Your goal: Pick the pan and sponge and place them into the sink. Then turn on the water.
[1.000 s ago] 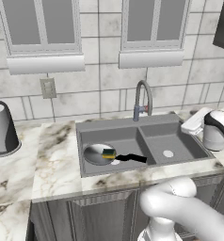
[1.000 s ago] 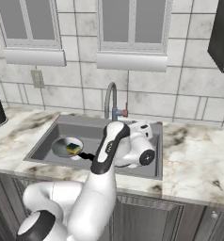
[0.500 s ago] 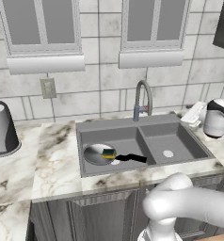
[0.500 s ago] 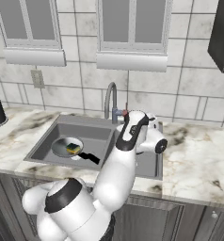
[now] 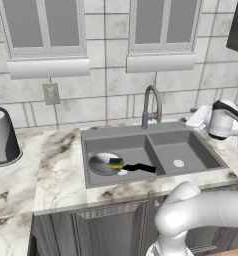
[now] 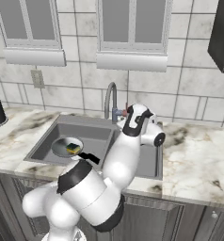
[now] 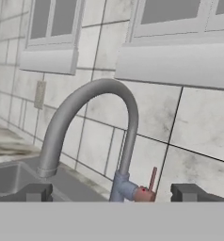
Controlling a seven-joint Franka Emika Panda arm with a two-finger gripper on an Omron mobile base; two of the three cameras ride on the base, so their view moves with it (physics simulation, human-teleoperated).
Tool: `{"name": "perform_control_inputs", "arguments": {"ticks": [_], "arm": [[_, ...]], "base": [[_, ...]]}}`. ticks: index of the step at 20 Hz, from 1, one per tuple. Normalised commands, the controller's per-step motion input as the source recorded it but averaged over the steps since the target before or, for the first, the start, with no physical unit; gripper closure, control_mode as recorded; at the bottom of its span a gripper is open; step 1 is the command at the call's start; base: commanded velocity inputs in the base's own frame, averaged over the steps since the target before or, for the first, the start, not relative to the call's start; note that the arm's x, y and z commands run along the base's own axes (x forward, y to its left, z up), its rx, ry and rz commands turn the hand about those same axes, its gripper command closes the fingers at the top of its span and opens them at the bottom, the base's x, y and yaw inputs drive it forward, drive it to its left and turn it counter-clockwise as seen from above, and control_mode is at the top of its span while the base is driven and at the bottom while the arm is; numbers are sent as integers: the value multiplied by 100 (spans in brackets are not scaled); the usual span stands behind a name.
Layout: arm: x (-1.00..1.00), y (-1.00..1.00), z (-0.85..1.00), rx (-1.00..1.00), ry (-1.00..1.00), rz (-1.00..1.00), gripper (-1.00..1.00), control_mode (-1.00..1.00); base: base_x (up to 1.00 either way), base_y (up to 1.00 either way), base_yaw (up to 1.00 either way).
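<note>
pan (image 5: 104,163) handle clear of arm, sponge (image 5: 115,162) on it

From my remote console, a paper towel holder (image 5: 2,136) stood left on the marble counter (image 5: 56,180), below a wall outlet (image 5: 51,93).

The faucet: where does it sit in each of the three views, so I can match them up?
Left base view: faucet stands centre, behind the divider of the sink.
Right base view: faucet centre-left, just left of the arm's wrist.
Hand view: faucet arches across the middle, close up.
Shared landmark: the small red lever at its base.
</note>
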Motion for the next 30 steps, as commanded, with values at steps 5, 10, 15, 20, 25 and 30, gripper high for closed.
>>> {"name": "perform_control_inputs", "arguments": {"ticks": [5, 10, 15, 20, 25, 30], "arm": [[31, 20, -1, 0, 0, 0, -100, -100], [28, 17, -2, 0, 0, 0, -100, -100], [24, 15, -1, 0, 0, 0, -100, -100], [23, 11, -2, 0, 0, 0, -100, -100], [25, 10, -1, 0, 0, 0, -100, -100], [29, 4, -5, 0, 0, 0, -100, -100]], "base": [[0, 0, 0], [0, 0, 0], [0, 0, 0], [0, 0, 0], [0, 0, 0], [0, 0, 0]]}}
